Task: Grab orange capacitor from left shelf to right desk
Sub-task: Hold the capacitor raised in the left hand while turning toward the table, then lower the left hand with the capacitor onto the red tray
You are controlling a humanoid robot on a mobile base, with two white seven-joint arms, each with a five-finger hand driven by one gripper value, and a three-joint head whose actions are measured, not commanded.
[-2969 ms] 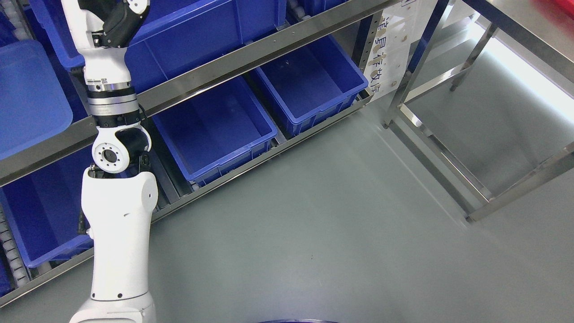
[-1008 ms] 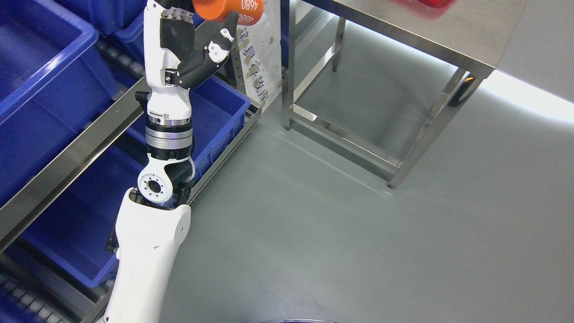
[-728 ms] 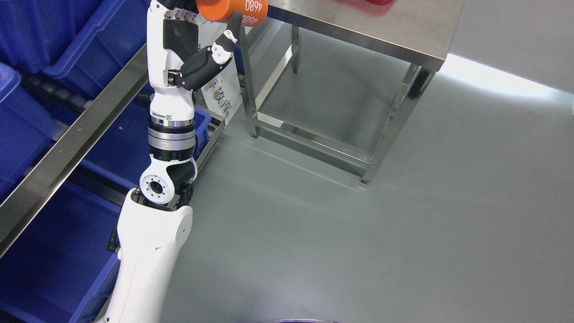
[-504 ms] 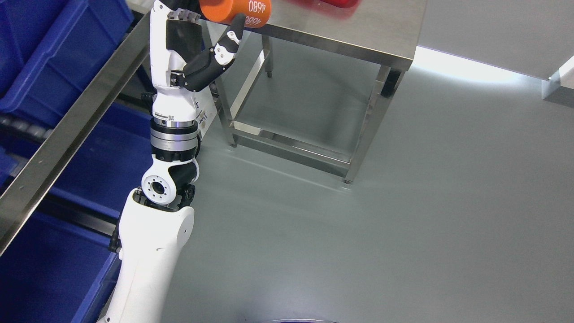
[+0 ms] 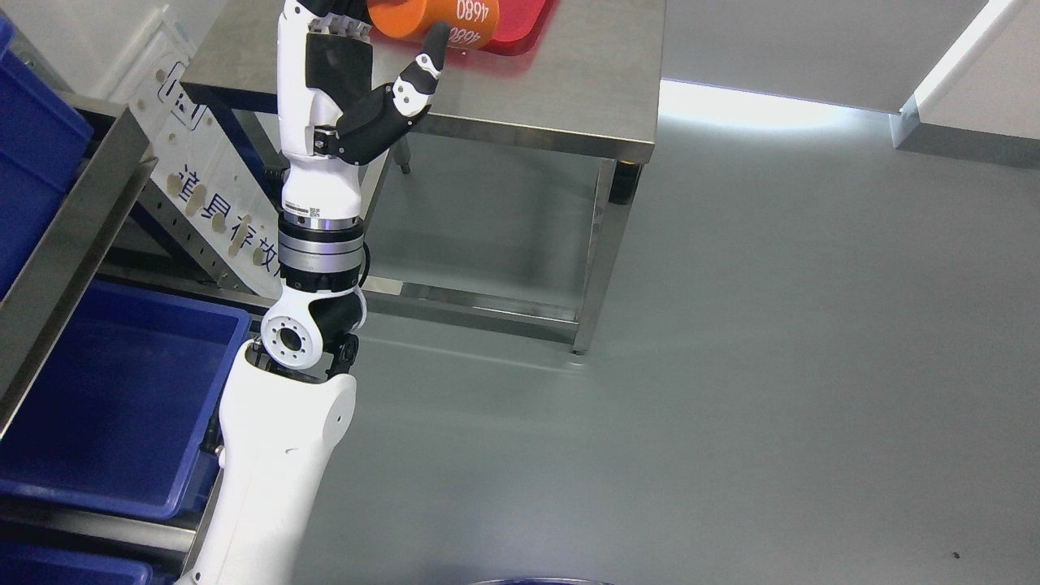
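Head view, one frame examined. Left arm enters at the lower left and stands nearly upright, white forearm below, silver wrist ring above. Left hand (image 5: pixel 357 77) is at the top edge, partly cut off by the frame. Its fingers are curled around the orange capacitor (image 5: pixel 435 15), an orange cylinder lying roughly on its side and bearing white digits "4680". Thumb (image 5: pixel 418 69), black with white segments, angles up with its tip against the underside of the capacitor. The upper fingers are mostly out of frame; only the knuckle row shows beside the cylinder's left end. Grip reads as closed on the part.

Capacitor is held above the steel surface (image 5: pixel 569 89), over its far portion, and appears in front of a red tray (image 5: pixel 528 28) that lies on that surface. Whether the capacitor touches the tray cannot be determined.

Left of the surface stands the shelf frame (image 5: pixel 65 236), carrying a white perforated sign with printed characters (image 5: pixel 207 207). A blue bin (image 5: pixel 106 406) sits on the shelf's lower level, further from the surface. Grey floor (image 5: pixel 731 366) lies around the surface's legs. Right arm does not show.
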